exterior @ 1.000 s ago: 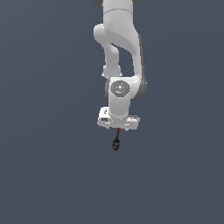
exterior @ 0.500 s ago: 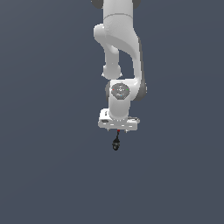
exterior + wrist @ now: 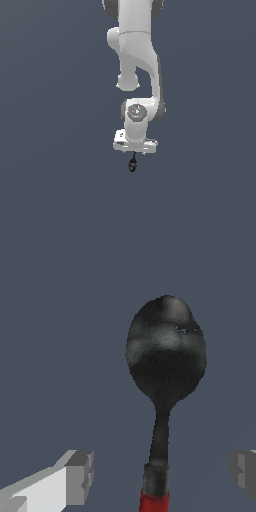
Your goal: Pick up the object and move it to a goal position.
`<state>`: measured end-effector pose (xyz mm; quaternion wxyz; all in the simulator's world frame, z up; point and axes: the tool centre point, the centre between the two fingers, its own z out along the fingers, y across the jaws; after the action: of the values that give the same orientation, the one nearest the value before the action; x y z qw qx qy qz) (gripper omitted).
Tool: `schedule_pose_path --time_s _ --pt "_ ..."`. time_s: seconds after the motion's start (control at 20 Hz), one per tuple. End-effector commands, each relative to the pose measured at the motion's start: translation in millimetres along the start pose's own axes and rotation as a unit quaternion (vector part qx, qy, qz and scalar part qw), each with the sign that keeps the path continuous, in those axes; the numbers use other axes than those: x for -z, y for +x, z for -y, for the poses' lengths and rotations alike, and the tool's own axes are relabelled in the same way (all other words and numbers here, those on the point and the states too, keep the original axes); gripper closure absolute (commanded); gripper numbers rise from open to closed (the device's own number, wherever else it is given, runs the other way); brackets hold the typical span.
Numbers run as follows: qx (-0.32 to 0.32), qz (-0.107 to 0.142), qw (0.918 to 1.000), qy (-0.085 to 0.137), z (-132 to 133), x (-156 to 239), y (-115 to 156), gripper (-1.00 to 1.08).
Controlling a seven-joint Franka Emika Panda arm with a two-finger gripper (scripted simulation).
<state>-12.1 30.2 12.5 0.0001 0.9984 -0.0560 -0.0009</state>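
The object (image 3: 132,165) is a small slender item with a black egg-shaped bulb, a thin stem and a red tip, and it lies on the dark grey floor. In the wrist view the object (image 3: 165,366) takes up only the middle of the frame, with its red tip lying between the fingers. My white gripper (image 3: 134,152) hangs just above the object's red end in the exterior view. In the wrist view my gripper (image 3: 162,472) is open. Its grey fingertips (image 3: 80,476) stand wide apart on either side of the stem and do not touch it.
The white arm (image 3: 136,60) comes down from the top of the exterior view. The plain dark grey floor (image 3: 50,200) surrounds the object on all sides. No goal marker shows.
The gripper has come down closer to the object's red end. The object has not moved.
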Motion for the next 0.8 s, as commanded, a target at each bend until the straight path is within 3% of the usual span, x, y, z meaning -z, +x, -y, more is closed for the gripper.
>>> schedule_pose_path --time_s 0.0,0.05,0.75 --pt "0.0 -0.001 1.0 0.0 0.2 -2.1 0.9 -0.92" --pt "0.0 -0.001 1.0 0.0 0.2 -2.1 0.9 1.08" --pt "0.0 -0.001 1.0 0.0 -0.7 2.9 1.3 1.08"
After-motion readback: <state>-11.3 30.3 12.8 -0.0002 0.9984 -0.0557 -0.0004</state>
